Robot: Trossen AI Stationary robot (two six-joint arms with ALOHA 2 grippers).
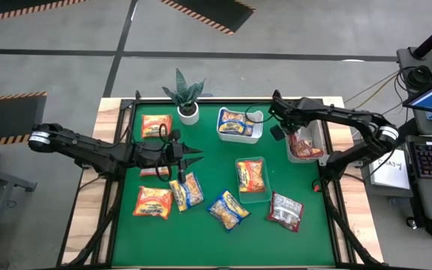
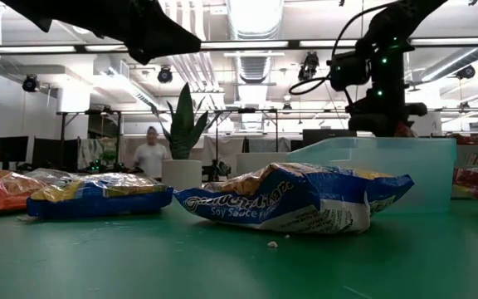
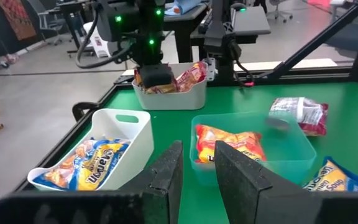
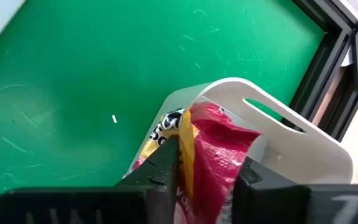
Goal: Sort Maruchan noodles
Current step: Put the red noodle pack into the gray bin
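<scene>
Maruchan noodle packets lie flat on the green table: orange ones (image 1: 156,125) (image 1: 153,201), yellow-and-blue ones (image 1: 186,190) (image 1: 229,210) and a dark red-and-silver one (image 1: 285,210). Another orange one (image 1: 251,176) lies in the clear tray (image 1: 265,162), and a yellow-and-blue one (image 1: 235,124) in the white tub (image 1: 256,139). My right gripper (image 4: 210,155) reaches down into the light bin (image 4: 272,112) at the right edge, shut on a dark red packet (image 4: 219,155). My left gripper (image 3: 197,146) hovers at mid-table, pointing right, nearly shut and holding nothing. My right gripper has the dark red packet's upper end (image 4: 216,140) between its two fingers, one finger (image 4: 166,165) against its yellow-edged side. The fingers come from above, slanting down. The packet stands on edge inside the bin, and its lower part is hidden behind the fingers.
A potted plant (image 1: 186,94) stands at the far edge, left of the white tub. Wooden borders and a black frame run round the green mat. A person (image 2: 149,154) stands in the room beyond the table.
</scene>
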